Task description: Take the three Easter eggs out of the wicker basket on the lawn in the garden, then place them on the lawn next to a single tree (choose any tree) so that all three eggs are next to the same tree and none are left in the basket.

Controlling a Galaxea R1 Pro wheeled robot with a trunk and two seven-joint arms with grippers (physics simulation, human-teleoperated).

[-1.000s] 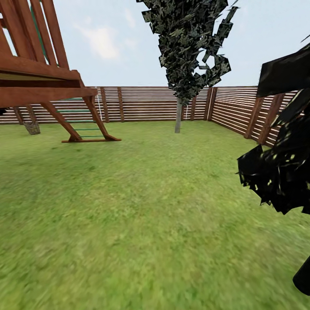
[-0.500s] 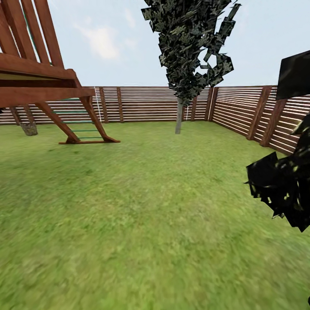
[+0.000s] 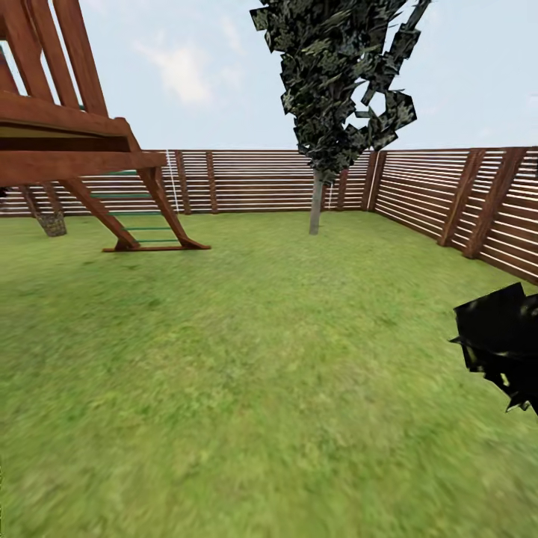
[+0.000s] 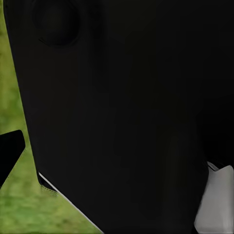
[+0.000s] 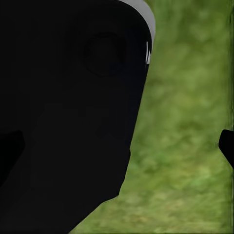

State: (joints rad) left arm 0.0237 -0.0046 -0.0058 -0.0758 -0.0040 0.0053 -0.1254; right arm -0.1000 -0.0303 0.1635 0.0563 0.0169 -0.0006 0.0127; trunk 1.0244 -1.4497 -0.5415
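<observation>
Mottled green lawn (image 3: 246, 388) spreads from the near foreground back to a brown horizontal-slat fence (image 3: 254, 181) that closes the garden at the rear and along the right. Nearest the camera, well short of the fence and at the right edge of the head view, a clump of black jagged foliage (image 3: 502, 344) juts in over the grass. Farther back on the left, well short of the fence, stands a reddish-brown wooden play frame (image 3: 82, 149) with slanted legs and green rungs; a small grey-brown lump (image 3: 52, 223) sits on the grass beneath it, too small to identify. Close to the fence's rear corner rises a dark, ragged-leaved tree (image 3: 332, 82) on a thin pale trunk (image 3: 317, 205). Pale sky with a faint cloud sits above the fence line. Eggs and wicker basket: cannot place them from these views. Left wrist view: a large black body of the robot (image 4: 122, 112) blocks most of the frame, grass (image 4: 19, 204) at one edge; left gripper's state cannot be told. Right wrist view: similar black bulk (image 5: 63, 117) over blurred grass (image 5: 185, 136); right gripper's state likewise cannot be told.
</observation>
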